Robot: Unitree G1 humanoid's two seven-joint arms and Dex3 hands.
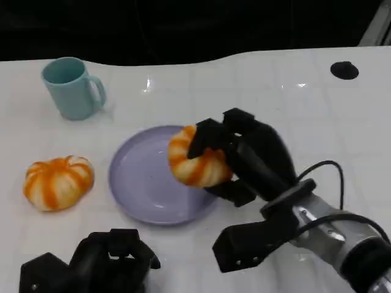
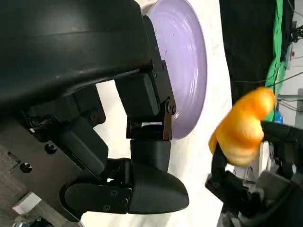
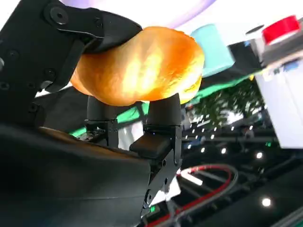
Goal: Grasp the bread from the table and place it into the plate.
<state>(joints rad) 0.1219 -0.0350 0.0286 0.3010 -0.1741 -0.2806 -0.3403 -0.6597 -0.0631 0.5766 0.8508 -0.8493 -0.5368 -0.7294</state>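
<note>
My right hand point(image 1: 244, 159) grips an orange-and-white striped bread point(image 1: 197, 160) and holds it over the right part of the lilac plate point(image 1: 137, 177). In the right wrist view the bread point(image 3: 142, 66) sits between black fingers point(image 3: 156, 123). The left wrist view shows the plate point(image 2: 187, 61) on edge and the held bread point(image 2: 244, 125) beyond it, with the right hand point(image 2: 255, 189) around it. My left hand point(image 1: 104, 262) hovers at the table's front edge with curled fingers and nothing in it. A second striped bread point(image 1: 58, 182) lies on the table left of the plate.
A teal mug point(image 1: 72, 87) stands at the back left. A small black round mark point(image 1: 344, 69) sits on the white table point(image 1: 293, 116) at the back right. A black cable point(image 1: 333, 177) loops along my right forearm.
</note>
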